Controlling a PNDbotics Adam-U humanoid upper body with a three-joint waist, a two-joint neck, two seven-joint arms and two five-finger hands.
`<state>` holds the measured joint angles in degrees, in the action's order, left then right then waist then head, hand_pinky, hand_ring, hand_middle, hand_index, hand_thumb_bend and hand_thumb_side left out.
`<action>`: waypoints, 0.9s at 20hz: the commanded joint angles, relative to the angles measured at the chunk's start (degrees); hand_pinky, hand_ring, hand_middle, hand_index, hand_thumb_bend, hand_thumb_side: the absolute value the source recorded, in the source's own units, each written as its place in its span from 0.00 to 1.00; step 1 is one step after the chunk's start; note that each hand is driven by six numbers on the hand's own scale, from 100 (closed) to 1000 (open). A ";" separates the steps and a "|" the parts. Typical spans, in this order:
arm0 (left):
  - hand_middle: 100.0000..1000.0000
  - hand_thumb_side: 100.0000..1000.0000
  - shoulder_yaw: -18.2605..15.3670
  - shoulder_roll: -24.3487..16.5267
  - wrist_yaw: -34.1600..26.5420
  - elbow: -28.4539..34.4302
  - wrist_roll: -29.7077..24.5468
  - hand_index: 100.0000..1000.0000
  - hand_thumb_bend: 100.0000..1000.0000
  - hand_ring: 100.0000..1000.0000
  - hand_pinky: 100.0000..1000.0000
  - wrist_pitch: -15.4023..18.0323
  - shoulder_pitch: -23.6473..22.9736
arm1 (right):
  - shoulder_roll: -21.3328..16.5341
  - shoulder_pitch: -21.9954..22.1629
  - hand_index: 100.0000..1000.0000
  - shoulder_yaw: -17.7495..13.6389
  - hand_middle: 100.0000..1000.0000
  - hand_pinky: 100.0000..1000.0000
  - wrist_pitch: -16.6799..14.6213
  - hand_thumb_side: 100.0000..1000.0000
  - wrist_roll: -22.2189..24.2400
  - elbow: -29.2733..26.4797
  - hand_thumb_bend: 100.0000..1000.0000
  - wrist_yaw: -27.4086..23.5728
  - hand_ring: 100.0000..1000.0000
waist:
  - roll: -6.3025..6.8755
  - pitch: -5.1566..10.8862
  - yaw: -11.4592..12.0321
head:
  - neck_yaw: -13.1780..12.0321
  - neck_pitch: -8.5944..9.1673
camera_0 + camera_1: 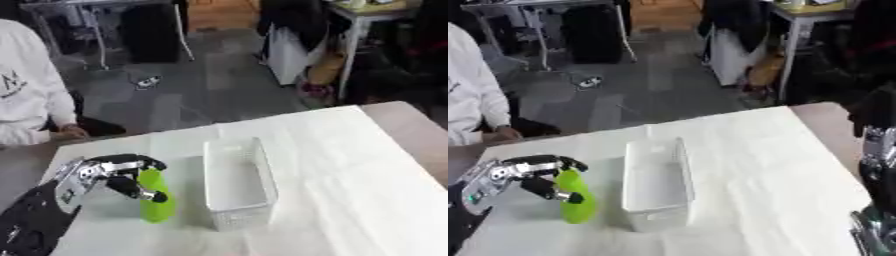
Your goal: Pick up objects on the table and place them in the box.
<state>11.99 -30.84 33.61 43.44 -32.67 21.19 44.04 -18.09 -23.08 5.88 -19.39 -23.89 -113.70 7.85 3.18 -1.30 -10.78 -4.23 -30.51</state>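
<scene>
A bright green bottle-shaped object (157, 199) stands upright on the white tablecloth, just left of the box. My left hand (112, 175) comes in from the lower left, and its fingers and thumb are open either side of the upper part of the green object. The white perforated box (236, 183) sits mid-table, long side running away from me, and looks empty. My right arm (876, 190) shows at the right edge of the right eye view; the hand itself is partly in sight.
The white cloth (350, 175) covers the table, with a brown table edge (402, 120) at the far right. A person in a white top (26, 95) sits at the far left edge, one hand resting near the table corner.
</scene>
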 commanded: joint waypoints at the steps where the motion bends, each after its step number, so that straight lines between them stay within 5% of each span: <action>1: 0.91 0.69 -0.63 -0.80 1.16 -0.10 -0.31 0.98 0.67 0.79 0.68 0.23 1.65 | -0.08 -1.15 0.24 -0.01 0.22 0.02 -0.12 0.42 0.08 -0.89 0.30 -0.20 0.22 | 0.01 0.50 -0.09 | -0.66 0.13; 9: 0.89 0.70 -0.71 -0.42 3.84 -1.72 -1.65 0.97 0.66 0.77 0.70 0.70 1.74 | 0.07 -1.36 0.24 -0.04 0.22 0.02 -0.21 0.42 0.06 -0.89 0.30 -0.25 0.22 | 0.13 0.48 -0.36 | -0.75 -0.13; 11: 0.86 0.69 -0.76 -0.37 4.28 -1.91 -1.91 0.96 0.65 0.72 0.64 0.75 1.73 | 0.08 -1.36 0.24 -0.05 0.22 0.02 -0.20 0.42 0.06 -0.89 0.30 -0.25 0.22 | 0.14 0.49 -0.38 | -0.72 -0.16; 15: 0.72 0.63 -0.90 -0.40 4.53 -1.88 -0.92 0.86 0.55 0.47 0.17 0.37 1.67 | 0.07 -1.34 0.24 -0.07 0.22 0.02 -0.19 0.41 0.04 -0.89 0.30 -0.24 0.22 | 0.14 0.51 -0.35 | -0.63 -0.21; 17: 0.60 0.63 -0.96 -0.41 4.34 -1.68 0.88 0.73 0.43 0.37 0.00 -0.11 1.59 | 0.05 -1.31 0.24 -0.06 0.22 0.02 -0.17 0.41 0.04 -0.89 0.30 -0.24 0.22 | 0.13 0.52 -0.33 | -0.63 -0.24; 18: 0.54 0.62 -0.96 -0.42 4.22 -1.55 2.15 0.68 0.38 0.31 0.00 -0.35 1.53 | 0.05 -1.31 0.24 -0.05 0.22 0.02 -0.16 0.41 0.04 -0.89 0.30 -0.23 0.22 | 0.13 0.53 -0.32 | -0.64 -0.24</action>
<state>11.62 -30.04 37.85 41.08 -31.56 21.10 44.67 -18.04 -23.12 5.88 -19.43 -23.87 -113.70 7.76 3.46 -1.37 -11.13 -4.51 -30.59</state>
